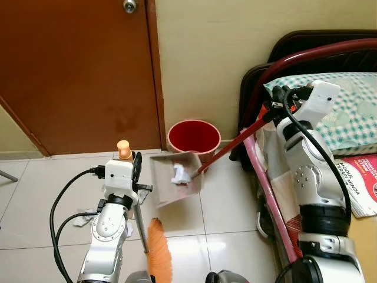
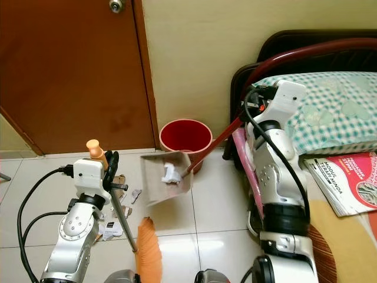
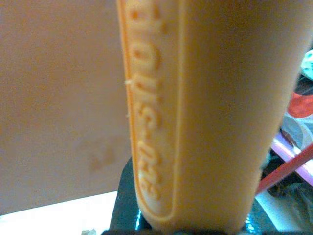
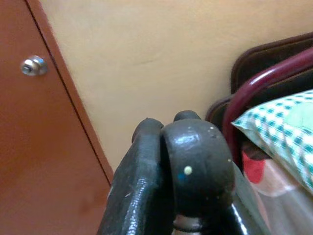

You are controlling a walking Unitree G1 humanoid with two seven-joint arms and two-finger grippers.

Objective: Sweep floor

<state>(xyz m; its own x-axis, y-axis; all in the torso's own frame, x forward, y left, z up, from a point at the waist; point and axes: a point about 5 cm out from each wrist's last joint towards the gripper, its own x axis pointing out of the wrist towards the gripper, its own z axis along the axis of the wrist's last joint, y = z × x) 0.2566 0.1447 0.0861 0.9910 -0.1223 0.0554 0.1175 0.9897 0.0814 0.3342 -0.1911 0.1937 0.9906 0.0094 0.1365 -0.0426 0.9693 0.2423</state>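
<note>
Our right gripper [image 1: 272,105] is clamped on the red dustpan handle [image 1: 227,151], holding the dustpan [image 1: 175,177] tilted beside the red bin [image 1: 194,136]. Our left gripper [image 1: 134,165] grips the broom [image 1: 154,242]. We judge both light and stiff; crumpled paper [image 1: 179,174] may slide.

Grey dustpan [image 1: 177,184] lifted on red handle, tilted beside red bucket [image 1: 194,137], crumpled paper [image 1: 179,174] inside; orange broom [image 1: 159,249] bristles down.

Brown wooden door [image 1: 76,71] with metal knob [image 1: 129,6] stood in a cream wall [image 1: 235,53]. Pale glossy floor tiles [image 1: 35,194]. Bed [image 1: 353,112] with dark headboard [image 1: 306,41] and checked pillow [image 2: 330,106] at right.
</note>
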